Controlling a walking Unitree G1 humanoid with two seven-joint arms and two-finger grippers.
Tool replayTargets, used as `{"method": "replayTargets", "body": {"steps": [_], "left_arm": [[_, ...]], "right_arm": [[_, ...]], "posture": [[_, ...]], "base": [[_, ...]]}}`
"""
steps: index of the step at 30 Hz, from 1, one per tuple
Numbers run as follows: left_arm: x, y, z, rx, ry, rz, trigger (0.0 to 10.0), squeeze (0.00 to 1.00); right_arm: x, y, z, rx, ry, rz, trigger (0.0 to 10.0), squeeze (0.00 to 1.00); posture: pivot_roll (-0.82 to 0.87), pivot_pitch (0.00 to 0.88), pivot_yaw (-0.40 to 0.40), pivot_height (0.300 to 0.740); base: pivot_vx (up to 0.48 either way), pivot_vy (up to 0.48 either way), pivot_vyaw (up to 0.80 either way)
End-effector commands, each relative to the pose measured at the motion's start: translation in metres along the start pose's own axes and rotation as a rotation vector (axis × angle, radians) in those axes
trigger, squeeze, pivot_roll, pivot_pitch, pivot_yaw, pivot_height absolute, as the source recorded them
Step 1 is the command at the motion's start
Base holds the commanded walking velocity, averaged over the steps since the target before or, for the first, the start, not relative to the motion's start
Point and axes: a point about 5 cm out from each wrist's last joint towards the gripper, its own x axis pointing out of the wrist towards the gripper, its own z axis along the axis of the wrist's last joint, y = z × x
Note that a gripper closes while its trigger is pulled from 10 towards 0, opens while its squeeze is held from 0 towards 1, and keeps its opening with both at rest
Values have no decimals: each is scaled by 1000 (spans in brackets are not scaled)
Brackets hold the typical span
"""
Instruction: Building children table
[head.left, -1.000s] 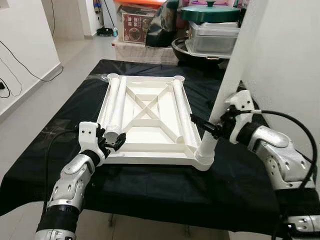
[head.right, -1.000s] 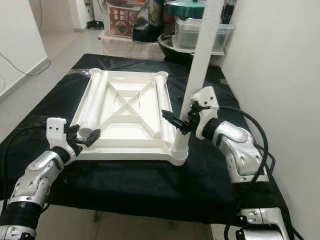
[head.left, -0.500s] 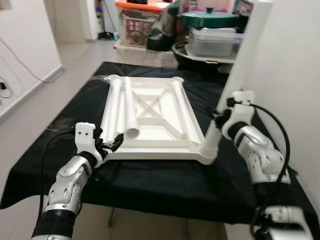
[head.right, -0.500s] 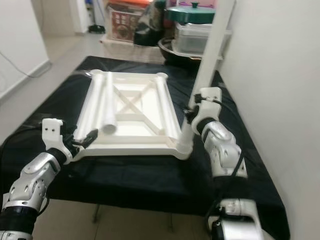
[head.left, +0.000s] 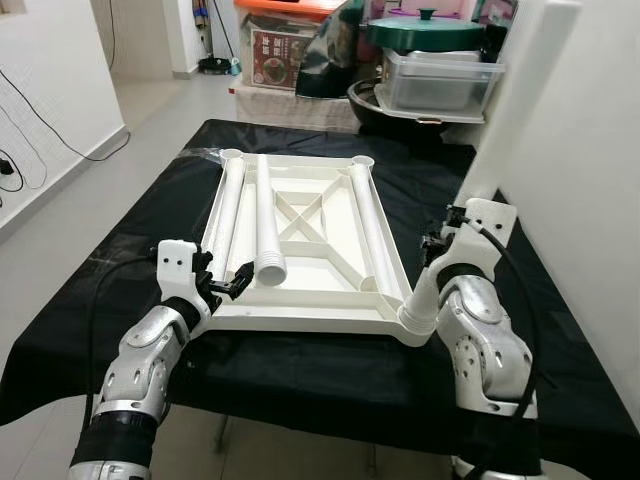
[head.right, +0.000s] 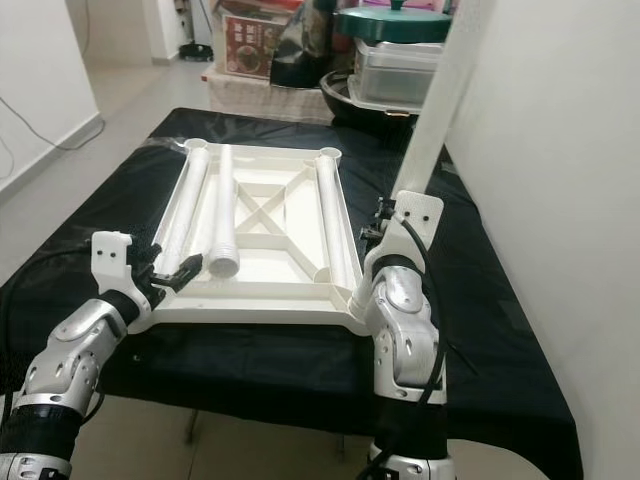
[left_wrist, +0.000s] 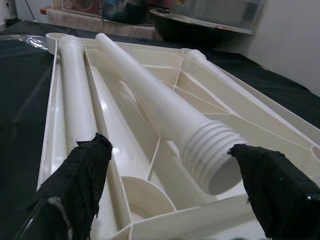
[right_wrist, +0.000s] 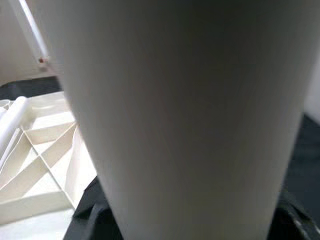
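The right gripper (head.left: 437, 243) had turned in, gripping the upright leg (head.right: 437, 108); the left gripper (head.left: 228, 284) stayed open at the top's (head.left: 300, 312) seven-o'clock corner; screwing seemingly progressing.

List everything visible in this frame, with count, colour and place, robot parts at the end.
Tabletop: one, white, upside down on the black cloth.
Loose legs: three, white, lying in the tabletop; one is threaded at its near end.
Standing leg: one, white, in the near right corner socket.
Black cloth: one, covering the work surface.
Clear box: one, green lid, behind the work surface.
Cable: black, along left wall.
Left gripper: open, at the tabletop's near left edge.
Right gripper: against the standing leg.
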Motion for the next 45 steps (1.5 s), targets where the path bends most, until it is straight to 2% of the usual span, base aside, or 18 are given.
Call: {"method": "replayTargets", "body": {"steps": [1, 3, 4, 5, 6, 9, 20, 21, 22, 23, 29, 33, 34, 37, 38, 41, 42, 45], "left_arm": [[1, -4, -1, -6, -1, -8, 10000, 0], [0, -5, -1, -6, -1, -9, 10000, 0], [-1, -4, 0, -6, -2, -9, 10000, 0], [-2, -3, 1, -6, -4, -8, 10000, 0], [-2, -3, 1, -6, -4, -8, 10000, 0], [-2, -1, 4, 2, -10, -24, 10000, 0], [1, -12, 12, 2, -42, -105, 10000, 0], [1, -14, 12, 5, -43, -114, 10000, 0], [1, -14, 12, 5, -43, -114, 10000, 0], [1, -14, 12, 8, -42, -111, 10000, 0], [-1, -12, 12, 9, -42, -99, 10000, 0], [-5, -11, 11, 7, -41, -105, 10000, 0], [-6, -12, 11, 9, -40, -109, 10000, 0], [-6, -12, 11, 9, -40, -109, 10000, 0], [-5, -13, 13, 9, -46, -114, 10000, 0], [-5, -13, 13, 9, -46, -114, 10000, 0], [-4, -13, 14, 10, -59, -104, 10000, 0], [-1, -14, 16, 3, -73, -78, 10000, 0]], "right_arm": [[0, -8, 0, 23, 35, -6, 10000, 1000], [1, -11, 7, 28, 11, 11, 10000, 1000], [3, -17, 18, 9, -29, 59, 10000, 769], [6, -19, 30, -5, -76, 149, 10000, 0], [6, -19, 30, -5, -76, 149, 10000, 0], [5, -23, 44, -94, -156, 530, 10000, 0], [-4, -23, 33, -266, -85, 955, 9569, 0], [-3, -18, 28, -273, -65, 992, 4314, 0], [-3, -18, 28, -273, -65, 992, 4314, 0], [-2, -13, 23, -286, -53, 1017, 0, 0], [2, -8, 17, -248, -36, 1031, 0, 0], [10, -15, 9, -200, -2, 904, 0, 0], [21, -25, 2, -175, 41, 702, 0, 0], [21, -25, 2, -175, 41, 702, 0, 0], [26, -35, -7, -148, 80, 480, 0, 0], [26, -35, -7, -148, 80, 480, 0, 0], [18, -41, -18, -121, 98, 237, 0, 0], [4, -40, -27, -126, 96, 66, 0, 0]], "posture": [[60, 0, -74, 740], [63, 0, -75, 740], [71, 0, -76, 740], [75, 0, -72, 740], [75, 0, -72, 740], [82, 0, -68, 740], [94, 0, -67, 740], [98, 0, -70, 740], [98, 0, -70, 740], [103, 0, -77, 740], [108, 0, -82, 740], [106, 0, -81, 740], [103, 0, -78, 740], [103, 0, -78, 740], [99, 0, -77, 740], [99, 0, -77, 740], [92, 0, -69, 740], [85, 0, -64, 740]], "base": [[0, 0, 0], [0, 0, 0], [0, 0, 0], [0, 0, 0], [0, 0, 0], [0, 0, 0], [0, 0, 0], [0, 0, 0], [0, 0, 0], [0, 0, 0], [0, 0, 0], [0, 0, 0], [0, 0, 0], [0, 0, 0], [0, 0, 0], [0, 0, 0], [0, 0, 0], [0, 0, 0]]}}
